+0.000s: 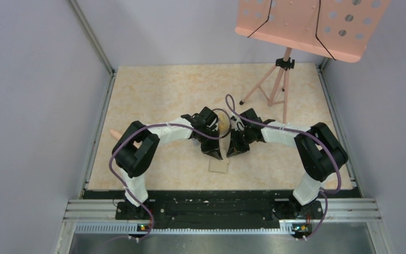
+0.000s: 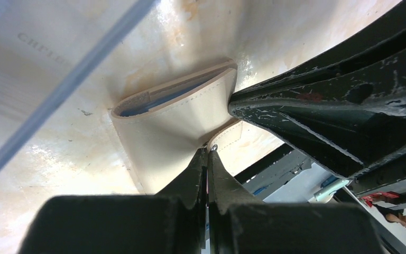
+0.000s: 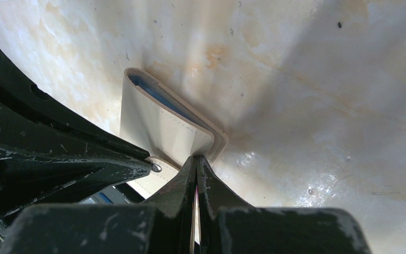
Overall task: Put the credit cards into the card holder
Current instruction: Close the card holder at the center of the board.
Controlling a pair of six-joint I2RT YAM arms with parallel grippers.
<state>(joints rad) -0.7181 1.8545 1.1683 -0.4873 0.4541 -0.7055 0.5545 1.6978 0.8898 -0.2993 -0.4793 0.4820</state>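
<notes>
The card holder (image 2: 174,119) is a tan wallet, partly folded, with a light blue inside showing at its open edge. It rests on the table between both grippers. My left gripper (image 2: 207,151) is shut on one flap, beside a small metal stud. My right gripper (image 3: 196,157) is shut on the other flap's edge (image 3: 164,124). In the top view the two grippers (image 1: 219,156) (image 1: 230,155) meet tip to tip over a pale rectangle (image 1: 218,165) that seems to be the wallet. No credit card shows clearly in any view.
A pink music stand (image 1: 306,24) on a tripod (image 1: 277,84) stands at the back right. A small peach object (image 1: 115,133) lies at the table's left edge. Purple cables (image 1: 227,106) loop above the wrists. Grey walls close in the table.
</notes>
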